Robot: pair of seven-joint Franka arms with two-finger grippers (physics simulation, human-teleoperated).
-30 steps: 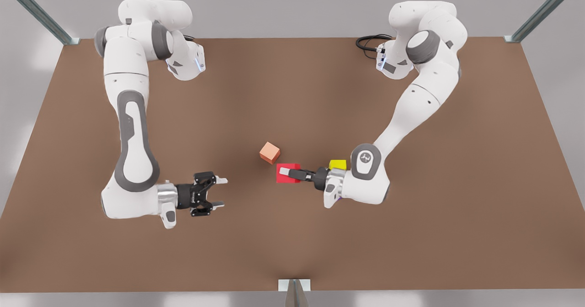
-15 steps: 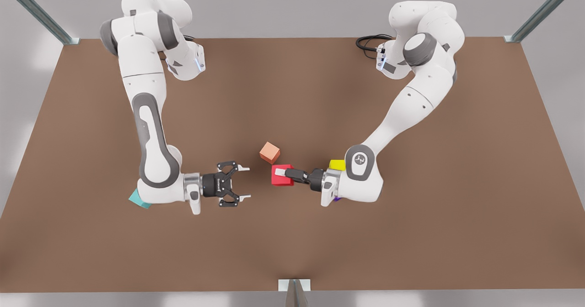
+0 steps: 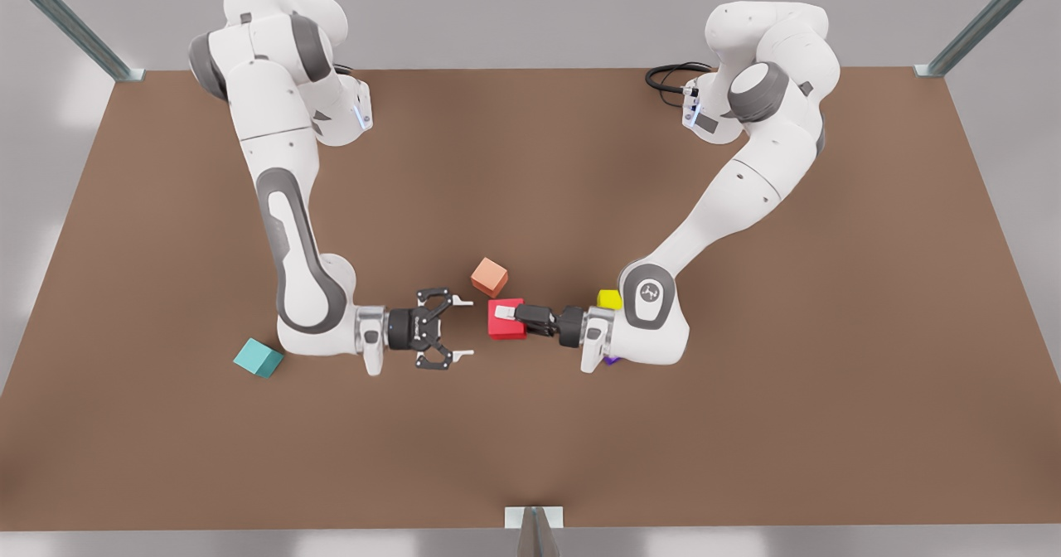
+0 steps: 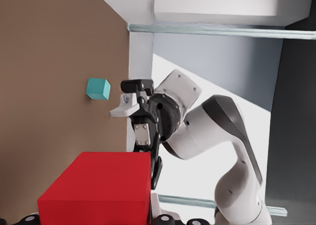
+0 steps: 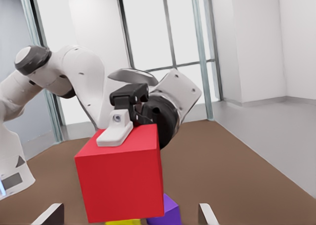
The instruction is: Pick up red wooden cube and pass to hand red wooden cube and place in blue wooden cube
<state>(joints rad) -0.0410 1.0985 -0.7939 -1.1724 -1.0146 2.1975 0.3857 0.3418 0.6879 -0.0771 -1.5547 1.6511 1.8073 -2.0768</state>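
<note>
Left gripper [image 3: 506, 315] is on the front view's right arm, clamped on the red wooden cube [image 3: 502, 330]. One pale finger pad [image 5: 114, 131] lies flat on the cube's upper face; the opposite finger is hidden behind the cube.

The cube is plain, uniform bright red, with sharp edges and no markings. Right wrist view shows its faces shaded slightly differently, with the top edge tilted a little. It sits near mid-table [image 3: 530, 167], between the two grippers. It looks lifted off the surface, though the front view makes height hard to judge.

Right gripper [image 3: 464, 327] is on the front view's left arm. Its fingers are spread wide and it holds nothing. It points at the red cube, close but not touching. Its fingertips [image 5: 206, 214] frame the cube in its own wrist view.

The blue wooden cube [image 3: 258, 357], teal in colour, rests on the table behind the right arm's wrist, well apart from the red one.

Other cubes:
- Salmon-orange cube [image 3: 489, 277] is just beyond the red cube, with a small gap.
- Yellow cube [image 3: 609, 299] and purple cube [image 5: 170, 210] are by the left arm's wrist.
</note>
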